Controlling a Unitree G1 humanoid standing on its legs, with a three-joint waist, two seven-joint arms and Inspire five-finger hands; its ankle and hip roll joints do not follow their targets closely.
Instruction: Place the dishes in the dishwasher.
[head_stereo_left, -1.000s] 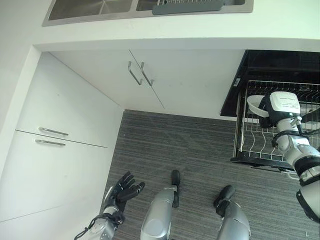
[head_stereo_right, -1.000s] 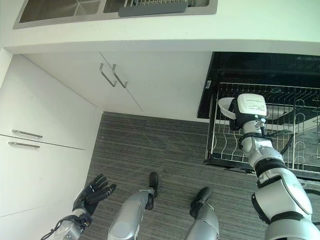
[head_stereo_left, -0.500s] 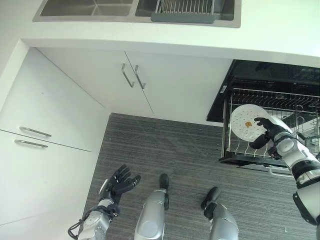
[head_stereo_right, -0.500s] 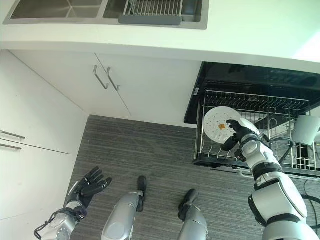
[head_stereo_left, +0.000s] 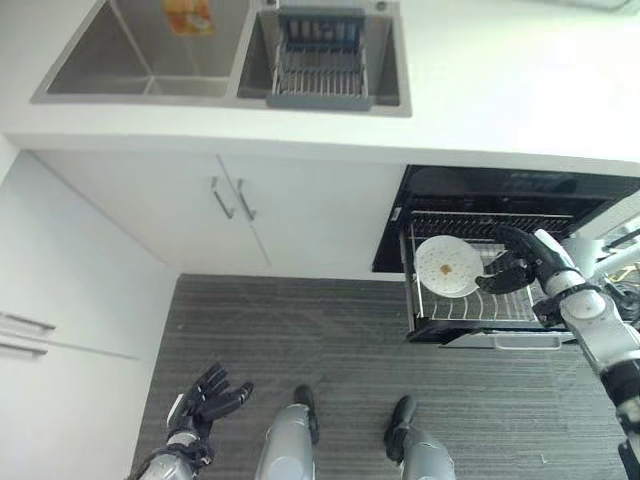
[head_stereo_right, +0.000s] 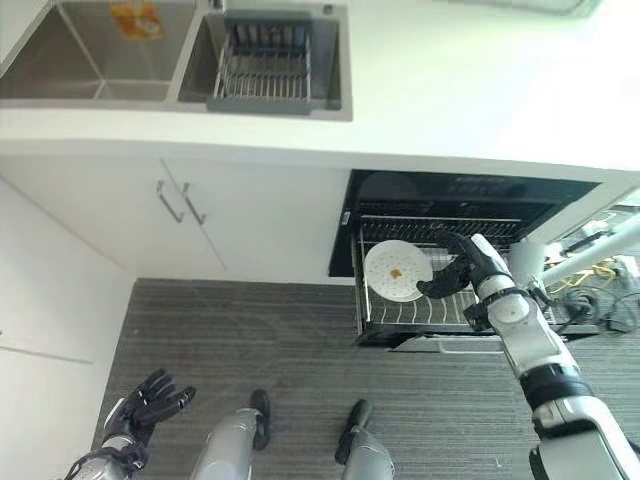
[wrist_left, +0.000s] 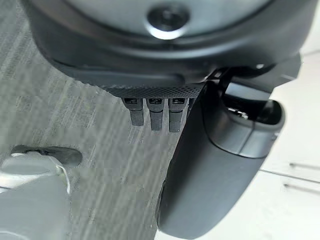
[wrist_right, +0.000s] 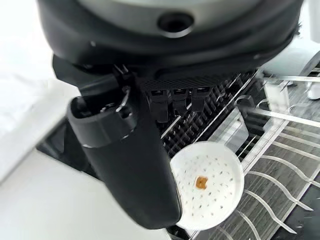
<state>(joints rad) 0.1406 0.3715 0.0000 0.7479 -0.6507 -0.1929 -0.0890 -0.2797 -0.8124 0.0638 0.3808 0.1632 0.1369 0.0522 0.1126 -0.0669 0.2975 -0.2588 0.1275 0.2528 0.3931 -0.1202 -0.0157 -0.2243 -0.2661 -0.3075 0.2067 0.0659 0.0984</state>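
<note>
One white plate (head_stereo_left: 448, 266) is being left lying face up on the rack (head_stereo_left: 470, 305) just beyond the right hand (head_stereo_right: 462, 266)'s straightened fingers — best withdrawn slowly, without nudging it.

My right hand (head_stereo_left: 520, 262): matt black casing, smooth, with a finely textured black band across its base in the wrist view. My left hand (head_stereo_left: 205, 402): the same matt black shell. Plate (head_stereo_left: 448, 266): white, smooth, faintly glossy, speckled with small dots and one orange-brown mark at centre. Dishwasher rack (head_stereo_left: 470, 310): thin bright metal wire, shiny. Dishwasher (head_stereo_left: 500, 195) interior: dark, glossy trim. Sink (head_stereo_left: 140, 75): brushed grey metal, dull sheen; drainer basket (head_stereo_left: 322, 68) inside it of metal wire with a grey rim. Countertop (head_stereo_left: 500, 90): smooth white. Cabinet doors (head_stereo_left: 150, 215): smooth matt white with slim metal handles (head_stereo_left: 230, 198). Floor (head_stereo_left: 330, 340): grey, streaked, wood-grain look.
</note>
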